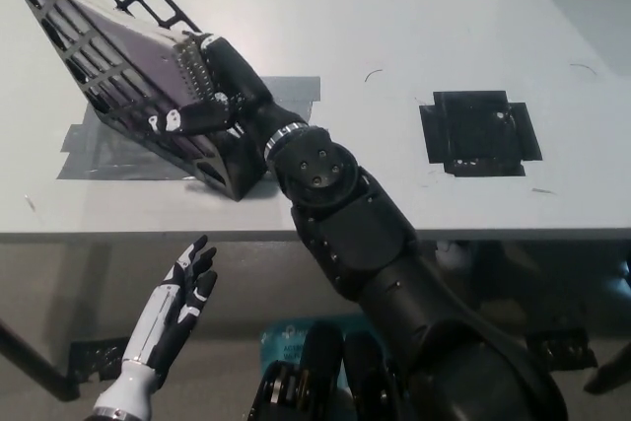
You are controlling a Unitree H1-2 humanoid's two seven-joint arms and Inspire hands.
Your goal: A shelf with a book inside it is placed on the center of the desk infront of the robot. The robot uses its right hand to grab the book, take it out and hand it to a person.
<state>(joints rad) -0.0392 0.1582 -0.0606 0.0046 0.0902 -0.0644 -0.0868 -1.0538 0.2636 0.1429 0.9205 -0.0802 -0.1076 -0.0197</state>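
Right hand (209,86) gripping book (133,32) in shelf (108,96) (tilted), left hand (182,298) open below desk (394,46)

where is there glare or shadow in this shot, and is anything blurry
Head view: even, soft light on the white desk, no hard glare; a faint sheen on the book inside the black shelf. A narrow shadow sits under the shelf's near corner. The right hand at the book and the left hand below the desk edge are both reasonably sharp.
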